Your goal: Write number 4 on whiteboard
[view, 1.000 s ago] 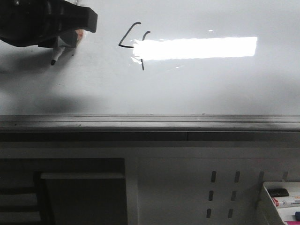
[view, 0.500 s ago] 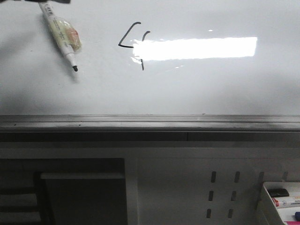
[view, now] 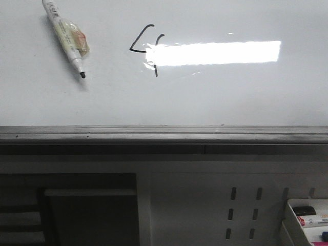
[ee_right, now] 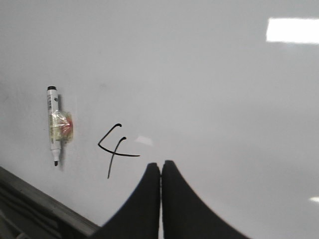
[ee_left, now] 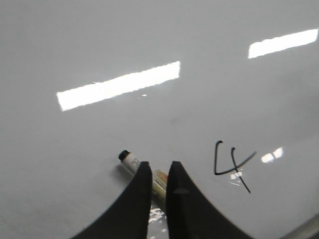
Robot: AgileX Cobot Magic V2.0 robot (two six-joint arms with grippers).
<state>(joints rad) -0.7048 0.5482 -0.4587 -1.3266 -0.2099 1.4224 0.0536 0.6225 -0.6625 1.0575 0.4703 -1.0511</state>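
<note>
The number 4 (view: 146,48) is drawn on the whiteboard (view: 230,97), and the marker (view: 66,37) lies uncapped beside it, so I think it could roll and smudge the wet lines. The left tool (ee_left: 158,172) is a little open and holds nothing; the right tool (ee_right: 160,169) is closed and empty. The surface is shiny with a bright glare, and a tray of pens (view: 307,215) sits low down.

marker (view: 65,37) on whiteboard (view: 215,97), left of 4 (view: 146,48) | tray (view: 307,218) below board, right
</note>
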